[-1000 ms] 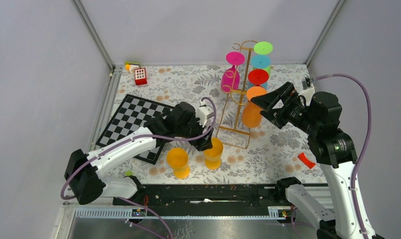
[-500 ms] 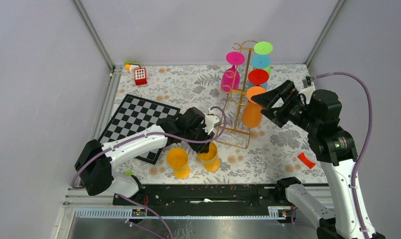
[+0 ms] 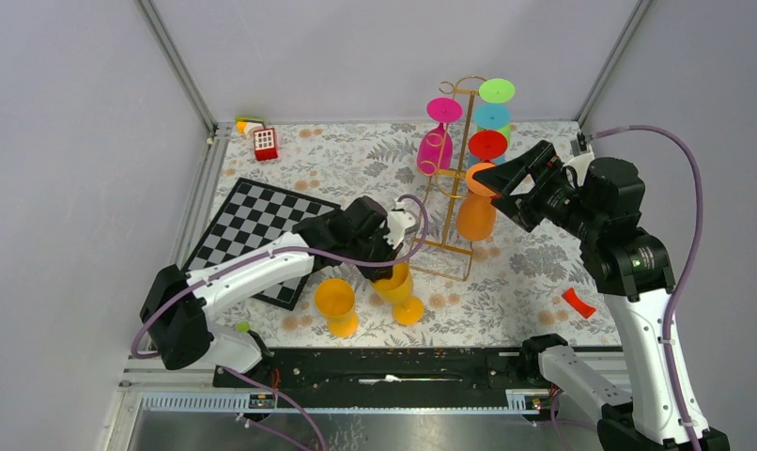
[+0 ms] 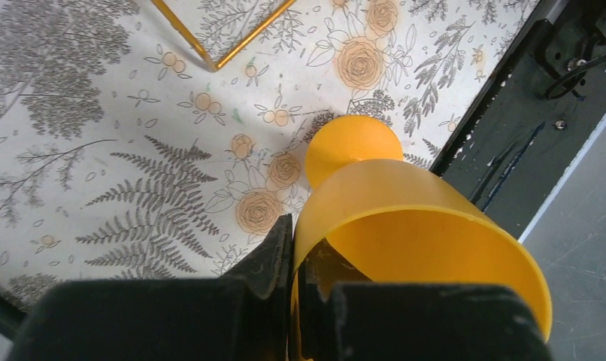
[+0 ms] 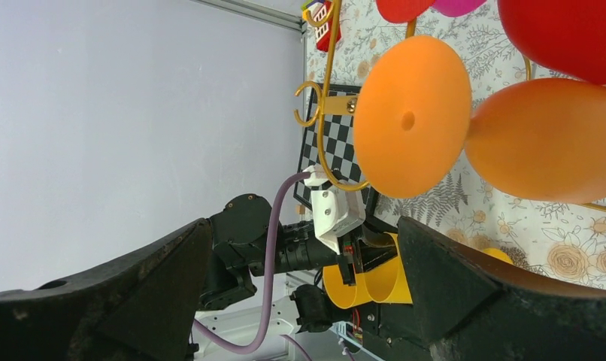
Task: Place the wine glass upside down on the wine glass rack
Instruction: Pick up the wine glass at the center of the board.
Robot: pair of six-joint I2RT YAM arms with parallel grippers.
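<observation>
Left wrist only: rim wall of yellow wine glass [image 3: 400,287] pinched tight in left gripper [image 3: 386,268]. From above: tilted, just before wine glass rack [image 3: 447,188] base. Right gripper [image 3: 499,188] spread wide beside rack's hanging orange glass [image 3: 476,214].

Wine glass [image 3: 398,285] before wine glass rack [image 3: 446,221] — chessboard [image 3: 248,225] left.

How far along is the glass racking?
Done: rack holds five glasses upside down. In hand: left gripper shut on a yellow glass's rim, glass tilted. Right gripper open by the hung orange glass. Left: hang this one, then the other yellow glass beside it.
</observation>
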